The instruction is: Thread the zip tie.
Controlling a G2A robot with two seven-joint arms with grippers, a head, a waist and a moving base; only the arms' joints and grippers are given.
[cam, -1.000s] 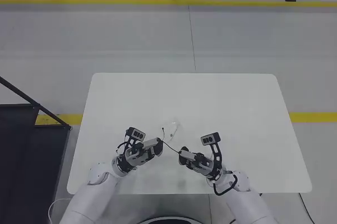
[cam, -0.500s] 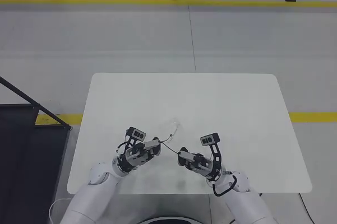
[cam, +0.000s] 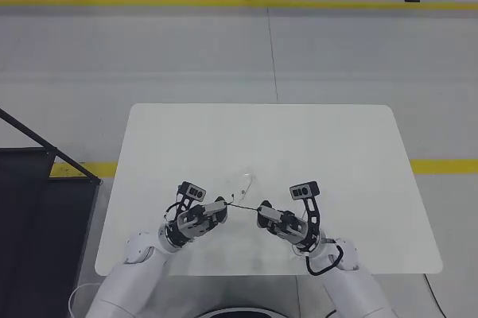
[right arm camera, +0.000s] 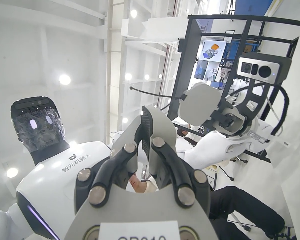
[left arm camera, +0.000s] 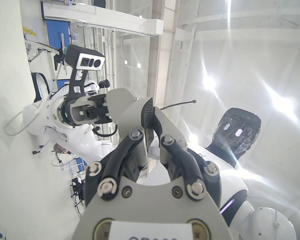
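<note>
table (cam: 342, 159): a dropped zip tie (cam: 240, 207) could slide off the near edge toward the frame's bottom, close to the work; open room fills the upper half.
left gripper (cam: 219, 206): fingers pressed together, pinching the zip tie; a slack pinch would let it twist.
right gripper (cam: 262, 211): fingers pressed together, holding the zip tie; little gap to its partner for aligning.
zip tie: lifted between both grippers, lower centre; thin, likely to flex and miss its head.

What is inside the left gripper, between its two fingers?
The zip tie runs out from the shut left gripper, its end free in the air. The stretch between the fingers is covered by them, so how it is pinched cannot be seen.
</note>
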